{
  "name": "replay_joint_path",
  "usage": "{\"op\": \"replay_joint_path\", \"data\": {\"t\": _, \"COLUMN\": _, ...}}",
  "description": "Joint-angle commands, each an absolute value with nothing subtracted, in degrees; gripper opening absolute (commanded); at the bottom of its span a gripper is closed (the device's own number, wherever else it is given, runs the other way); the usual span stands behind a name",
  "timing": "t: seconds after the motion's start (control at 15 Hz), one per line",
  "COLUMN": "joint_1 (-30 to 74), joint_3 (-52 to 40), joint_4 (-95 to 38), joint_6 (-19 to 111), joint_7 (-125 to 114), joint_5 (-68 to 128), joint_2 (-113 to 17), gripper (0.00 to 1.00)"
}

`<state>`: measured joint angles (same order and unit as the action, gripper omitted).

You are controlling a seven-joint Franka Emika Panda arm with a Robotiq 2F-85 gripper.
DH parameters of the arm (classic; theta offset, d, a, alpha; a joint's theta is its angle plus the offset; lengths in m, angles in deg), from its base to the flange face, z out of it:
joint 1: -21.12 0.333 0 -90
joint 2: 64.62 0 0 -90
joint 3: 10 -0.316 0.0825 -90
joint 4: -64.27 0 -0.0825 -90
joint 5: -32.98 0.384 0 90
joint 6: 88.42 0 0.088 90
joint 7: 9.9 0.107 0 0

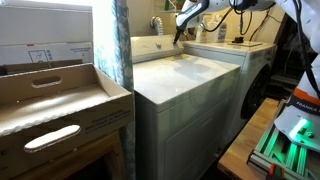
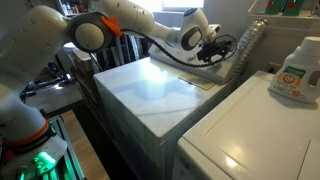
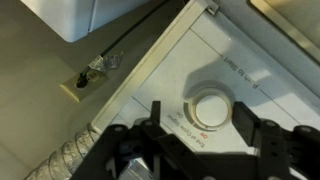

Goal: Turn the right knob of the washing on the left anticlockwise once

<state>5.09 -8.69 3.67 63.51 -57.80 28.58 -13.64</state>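
Note:
A round white knob (image 3: 210, 108) sits on the white control panel (image 3: 250, 50) of the left washing machine (image 1: 185, 75), which also shows in an exterior view (image 2: 150, 92). In the wrist view my gripper (image 3: 200, 113) is open, with one black finger on each side of the knob. The left finger stands clear of it and the right finger is close to its rim. In both exterior views the gripper (image 1: 180, 30) (image 2: 212, 42) is up at the back panel of that machine; the knob itself is hidden there.
A second washer (image 2: 260, 135) stands next to it with a detergent bottle (image 2: 297, 70) on top. A ribbed vent hose (image 2: 245, 50) and a wall outlet with a cord (image 3: 90, 75) are behind the panel. A cardboard box (image 1: 50, 100) and a curtain (image 1: 115, 40) are nearby.

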Motion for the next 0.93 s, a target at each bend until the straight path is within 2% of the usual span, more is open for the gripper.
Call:
{"op": "replay_joint_path", "data": {"t": 0.0, "joint_1": 5.3, "joint_3": -6.7, "joint_4": 1.4, "joint_6": 60.5, "joint_7": -48.5, "joint_5": 31.0, "joint_2": -17.7, "gripper": 1.00}}
{"op": "replay_joint_path", "data": {"t": 0.87, "joint_1": 6.3, "joint_3": -6.1, "joint_4": -3.1, "joint_6": 42.1, "joint_7": -18.3, "joint_5": 37.9, "joint_2": -28.3, "gripper": 1.00}}
